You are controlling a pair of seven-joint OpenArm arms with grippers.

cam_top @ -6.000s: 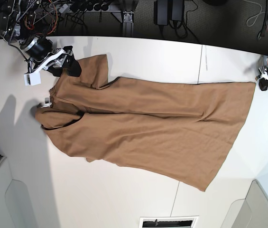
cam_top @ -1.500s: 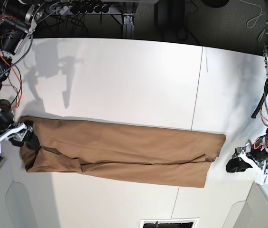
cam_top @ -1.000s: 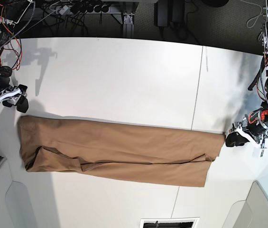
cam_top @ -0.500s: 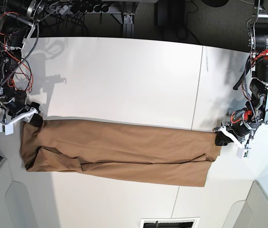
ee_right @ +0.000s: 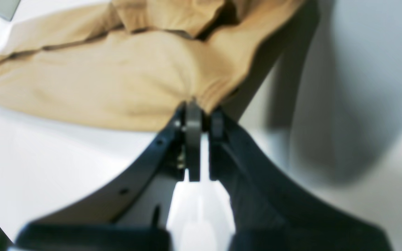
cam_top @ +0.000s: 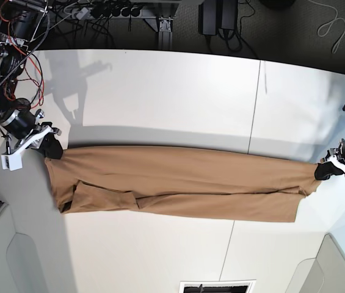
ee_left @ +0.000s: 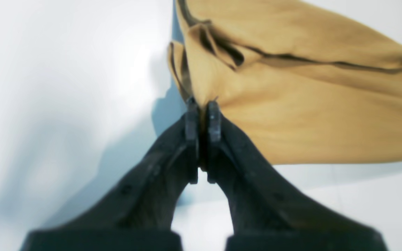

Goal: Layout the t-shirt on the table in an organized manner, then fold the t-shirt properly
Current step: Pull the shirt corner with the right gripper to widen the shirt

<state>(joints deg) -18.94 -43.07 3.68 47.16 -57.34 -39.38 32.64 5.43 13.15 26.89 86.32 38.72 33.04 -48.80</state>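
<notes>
The tan t-shirt (cam_top: 184,186) lies on the white table (cam_top: 160,91) as a long band folded lengthwise, pulled taut along its upper edge. My right gripper (cam_top: 49,149) is shut on the band's upper corner at the left of the base view. In the right wrist view the right gripper (ee_right: 201,111) pinches the t-shirt (ee_right: 117,80) by its edge. My left gripper (cam_top: 326,171) is shut on the opposite upper corner at the right. The left wrist view has the left gripper (ee_left: 201,108) clamped on a bunched corner of the t-shirt (ee_left: 309,104).
A thin dark seam (cam_top: 254,104) crosses the table right of the middle. Grey-white bins sit at the near left corner (cam_top: 13,262) and the near right corner (cam_top: 337,268). A slotted vent (cam_top: 217,285) lies at the near edge. Cables and arm bases crowd the far edge.
Both grippers have closed on the band's upper corners and pulled apart. The t-shirt is now stretched longer and shifted toward the right of the base view.
</notes>
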